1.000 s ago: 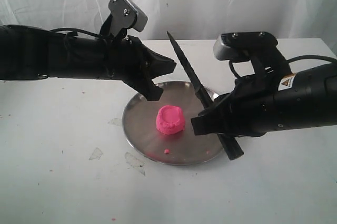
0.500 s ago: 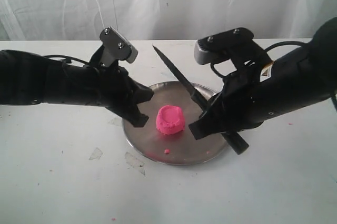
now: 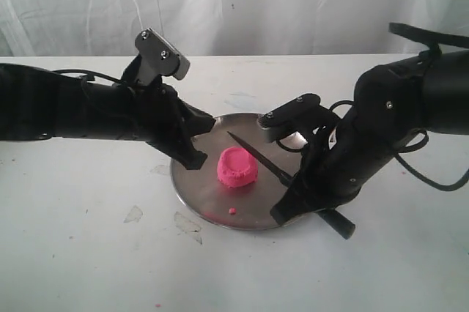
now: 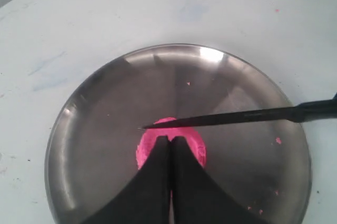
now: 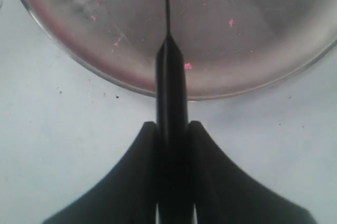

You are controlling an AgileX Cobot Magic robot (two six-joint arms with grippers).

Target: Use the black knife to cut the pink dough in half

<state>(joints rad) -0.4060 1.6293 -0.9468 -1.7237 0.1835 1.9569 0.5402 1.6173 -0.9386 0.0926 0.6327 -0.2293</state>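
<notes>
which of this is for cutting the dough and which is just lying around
For the job: pink dough, black knife, steel plate under it.
Just lying about: tiny pink crumb on the plate, scuff marks on the table.

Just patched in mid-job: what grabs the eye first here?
The bright pink dough sits whole at the centre of the steel plate. The black knife, clamped in the right gripper, slants over the plate with its tip near the dough. The left gripper, shut, hangs close at the dough's other side.
</notes>
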